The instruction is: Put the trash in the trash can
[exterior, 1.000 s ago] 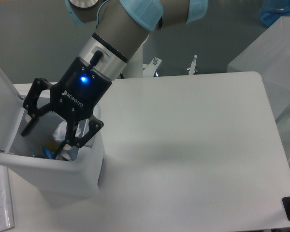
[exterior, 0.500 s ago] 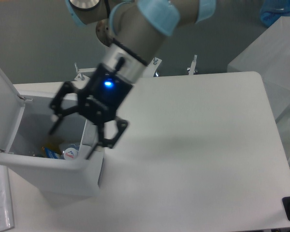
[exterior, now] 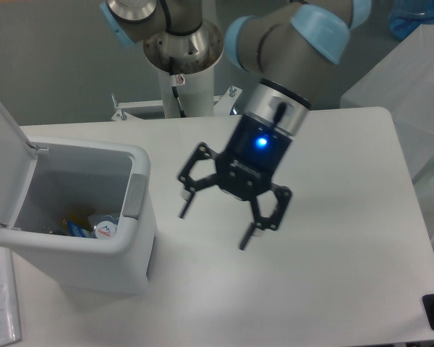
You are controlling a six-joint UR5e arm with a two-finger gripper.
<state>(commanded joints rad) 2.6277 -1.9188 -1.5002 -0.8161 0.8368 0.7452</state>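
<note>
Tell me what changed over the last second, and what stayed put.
The gripper moved away from above the trash can and swung toward the image right over the table, open and empty. A piece of trash fell to the bottom of the can. The can and its raised lid stayed in place.

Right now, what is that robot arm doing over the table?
The robot is tidying up trash. Its gripper is wide open and empty, hanging over the bare white table, to the right of the trash can. The can's lid stands open, and some trash lies at the bottom, including something with a round white cap. No other trash shows on the table.
</note>
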